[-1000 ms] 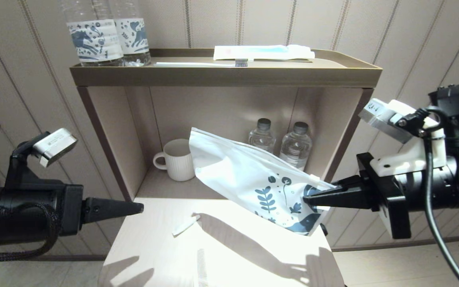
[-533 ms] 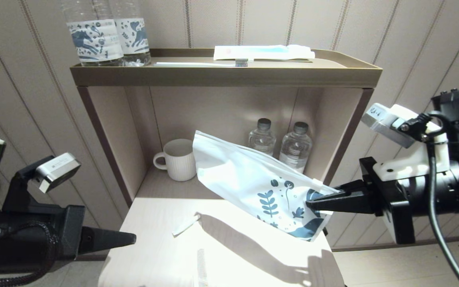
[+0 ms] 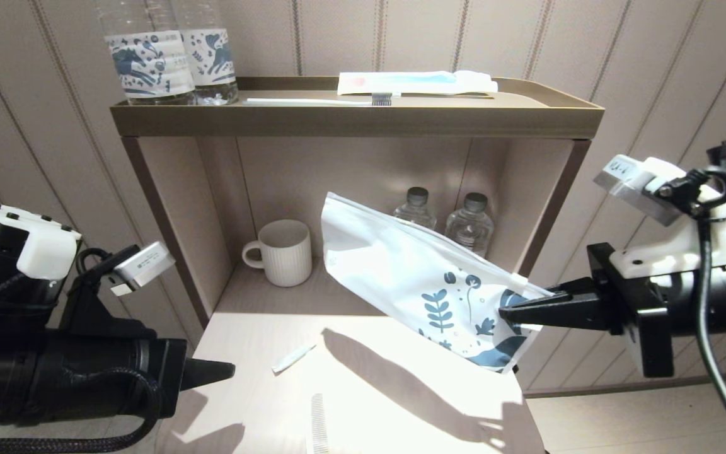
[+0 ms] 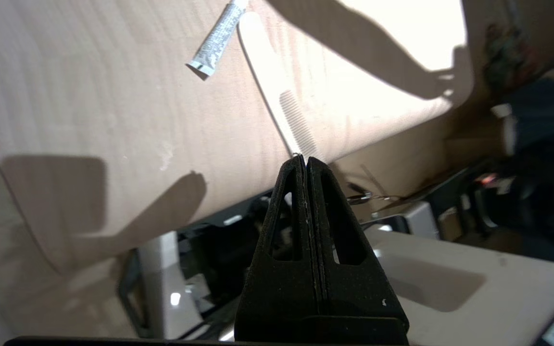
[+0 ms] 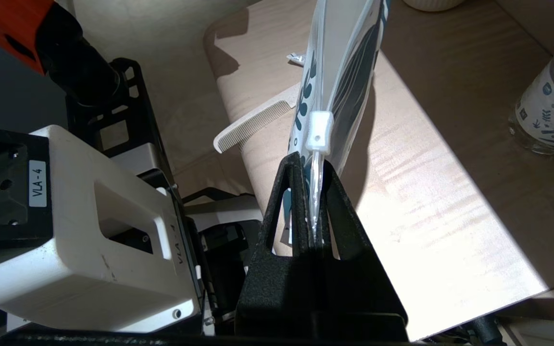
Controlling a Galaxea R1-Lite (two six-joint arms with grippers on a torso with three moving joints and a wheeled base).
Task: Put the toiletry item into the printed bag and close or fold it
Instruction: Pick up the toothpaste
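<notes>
Since the earlier frame my left gripper (image 3: 227, 371) has dropped toward the table's near left edge, fingers pressed together on nothing. My right gripper (image 3: 507, 313) has carried the printed bag (image 3: 401, 271) slightly rightward, clamped on its printed zip end beside the slider (image 5: 319, 133), bag hanging slantwise over the table (image 3: 401, 403). Loading step, I judge: next, fetch the small tube (image 3: 292, 357) lying near the comb (image 3: 319, 429).

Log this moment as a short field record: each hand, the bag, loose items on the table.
right hand: shut on the printed bag, at its printed end by the slider
printed bag: lifted clear of the table, slanting up toward the shelf
left hand: shut, empty, at the table's near left edge
on table: small tube, comb
</notes>
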